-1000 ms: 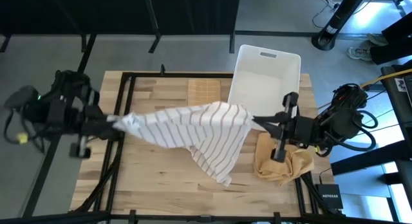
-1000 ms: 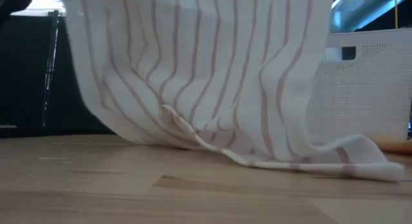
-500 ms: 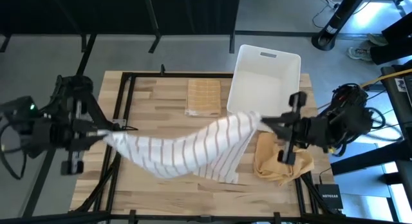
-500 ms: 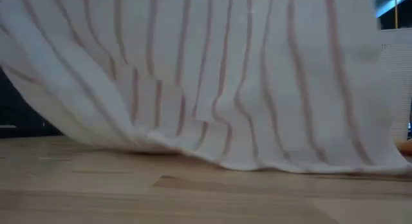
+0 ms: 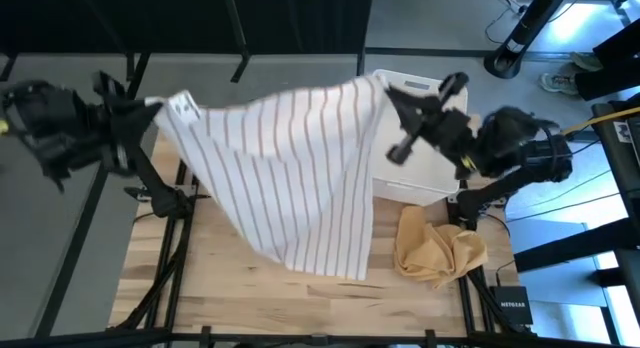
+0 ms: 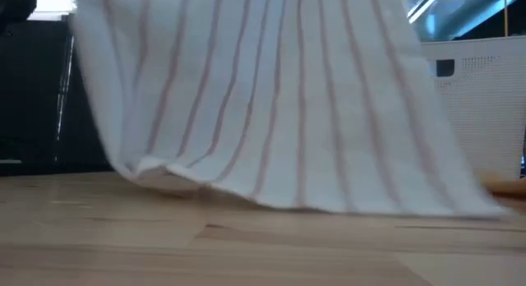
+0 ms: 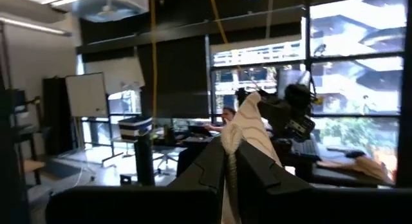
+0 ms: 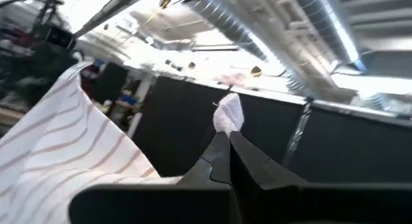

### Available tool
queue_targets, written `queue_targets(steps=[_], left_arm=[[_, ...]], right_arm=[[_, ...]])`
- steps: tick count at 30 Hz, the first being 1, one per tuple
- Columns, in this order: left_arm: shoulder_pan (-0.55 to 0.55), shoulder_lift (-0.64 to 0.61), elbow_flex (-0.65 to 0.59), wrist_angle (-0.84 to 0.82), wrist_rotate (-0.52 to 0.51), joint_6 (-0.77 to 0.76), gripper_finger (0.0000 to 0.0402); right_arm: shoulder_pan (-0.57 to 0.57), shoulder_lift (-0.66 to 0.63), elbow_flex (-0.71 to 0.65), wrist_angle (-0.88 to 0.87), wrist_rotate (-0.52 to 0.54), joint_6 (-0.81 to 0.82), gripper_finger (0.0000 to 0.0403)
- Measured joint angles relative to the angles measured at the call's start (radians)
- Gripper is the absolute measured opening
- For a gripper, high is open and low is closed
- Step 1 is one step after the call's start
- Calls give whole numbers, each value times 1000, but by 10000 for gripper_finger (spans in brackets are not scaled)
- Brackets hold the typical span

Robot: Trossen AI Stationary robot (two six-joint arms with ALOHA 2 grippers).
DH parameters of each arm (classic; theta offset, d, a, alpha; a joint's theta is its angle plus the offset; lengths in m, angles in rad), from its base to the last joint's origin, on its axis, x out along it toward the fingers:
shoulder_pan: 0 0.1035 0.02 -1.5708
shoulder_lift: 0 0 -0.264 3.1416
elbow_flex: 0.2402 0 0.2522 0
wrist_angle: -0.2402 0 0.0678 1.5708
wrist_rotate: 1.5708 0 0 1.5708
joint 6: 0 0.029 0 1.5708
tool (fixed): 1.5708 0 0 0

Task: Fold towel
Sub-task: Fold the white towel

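Observation:
A white towel with thin reddish stripes [image 5: 300, 168] is stretched high between my two grippers and hangs down as a wide sheet. Its lower edge [image 6: 304, 205] is at the tabletop in the low view; whether it touches, I cannot tell. My left gripper [image 5: 152, 106] is raised over the table's far left corner, shut on one upper corner of the towel. My right gripper [image 5: 388, 88] is raised over the white bin, shut on the other upper corner. Both arms are lifted well above the table. My left gripper pinches the towel's upper left corner [image 7: 241, 124] between its two fingers; a tuft of cloth sticks out past the fingertips. The towel hangs below it. My right gripper pinches the opposite upper corner [image 8: 226, 114] the same way, with a small bunch of cloth showing past the fingertips. The top edge between them is fairly taut.
A white plastic bin [image 5: 440, 158] stands at the table's far right, partly under the right arm. A crumpled yellow cloth [image 5: 435, 250] lies on the table's right side near the front. The wooden tabletop [image 5: 230, 288] shows near the front and left.
Both grippers rose sharply and moved toward the table's far edge, carrying the towel's two corners up. The towel, which sagged low between them with its lower part on the table, now hangs spread as a tall flat sheet.

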Motion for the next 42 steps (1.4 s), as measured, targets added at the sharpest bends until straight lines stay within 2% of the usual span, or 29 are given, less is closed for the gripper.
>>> queue_targets(steps=[3, 7, 9, 12, 15, 17, 21, 25, 29, 34, 38, 42], left_arm=[[23, -46, 0, 11, 77, -7, 17], [28, -72, 15, 11, 311, 0, 17], [28, -69, 33, 3, 367, 73, 17], [28, -68, 54, 4, 373, 180, 17], [28, -71, 57, 0, 359, 192, 17], [27, -66, 58, -44, 329, 146, 17], [26, -33, 48, -266, 265, -113, 17], [5, 30, 48, -545, 260, -444, 17], [-54, 127, 48, -772, 236, -725, 17], [-115, 270, 47, -974, 99, -1033, 17], [-166, 375, 47, -1135, 69, -1336, 17], [-203, 472, 47, -1360, 73, -1688, 17]], right_arm=[[-93, 5, 0, 71, -98, 1, 1], [-184, 8, 0, 198, -251, -5, 1], [-221, 8, 0, 242, -344, -6, 1], [-269, 8, 0, 264, -430, -2, 1], [-264, 7, 0, 223, -436, 16, 1], [-236, 4, 0, 181, -445, 34, 1], [-114, -10, 0, 81, -481, 105, 1], [57, -8, 0, -36, -449, 166, 1], [211, 8, 0, -189, -334, 236, 1], [363, 64, -2, -442, -161, 402, 1], [439, 127, -53, -539, -105, 571, 1], [493, 201, -145, -550, -74, 685, 1]])
